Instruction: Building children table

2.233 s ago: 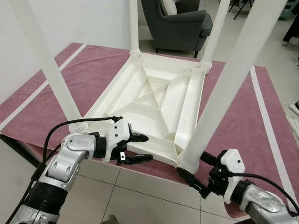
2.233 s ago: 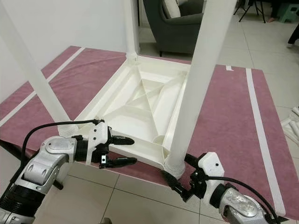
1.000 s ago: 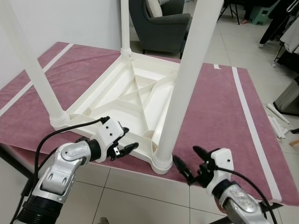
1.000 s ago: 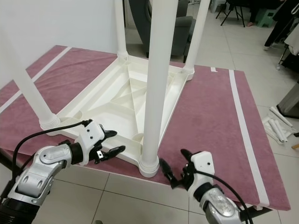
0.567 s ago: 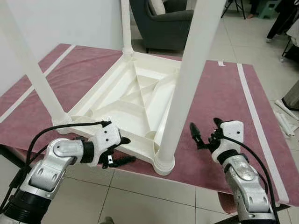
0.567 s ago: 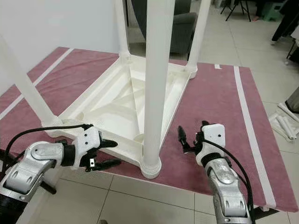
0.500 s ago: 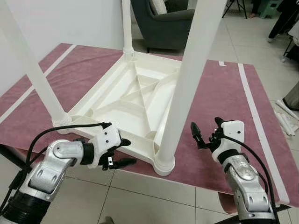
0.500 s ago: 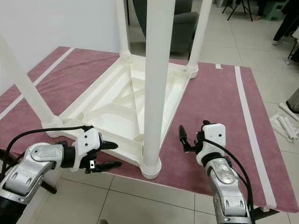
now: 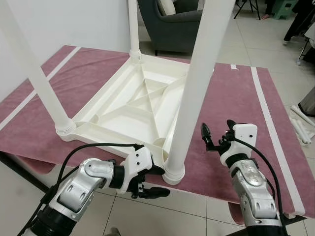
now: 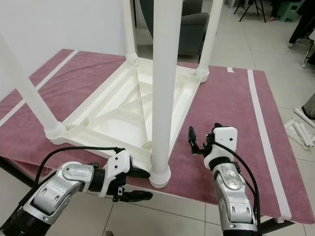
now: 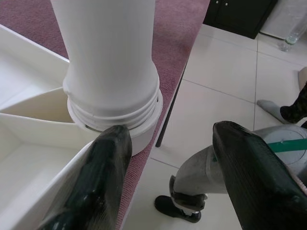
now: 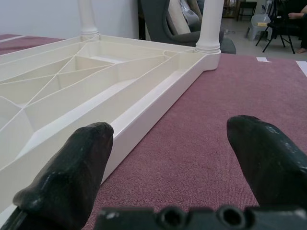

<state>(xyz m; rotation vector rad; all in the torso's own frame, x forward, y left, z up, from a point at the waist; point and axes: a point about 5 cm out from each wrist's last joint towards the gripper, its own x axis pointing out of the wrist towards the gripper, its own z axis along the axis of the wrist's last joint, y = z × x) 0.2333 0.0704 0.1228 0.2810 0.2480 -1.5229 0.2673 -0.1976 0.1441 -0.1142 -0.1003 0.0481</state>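
The white children's table [image 9: 133, 105] lies upside down on a maroon cloth [image 9: 236, 103], with its legs standing up. The nearest leg [image 9: 197, 83] is seated in its threaded collar [image 11: 115, 112] at the front right corner. My left gripper [image 9: 156, 181] is open at the cloth's front edge, just left of that collar; one finger [image 11: 100, 182] lies against the table's frame and the other hangs past the edge. My right gripper [image 9: 216, 132] is open a little above the cloth, right of the nearest leg, pointing along the frame's side rail [image 12: 144, 103].
A grey armchair [image 9: 172, 22] stands behind the work table. A white wall runs along the left. Tiled floor [image 9: 147, 216] lies below the front edge. White stripes [image 9: 268, 123] cross the cloth, and white tubes [image 9: 301, 118] lie on the floor at right.
My left gripper has slid right along the front edge to the nearest leg's collar. My right gripper, earlier at the edge, has come up over the cloth and now holds still.
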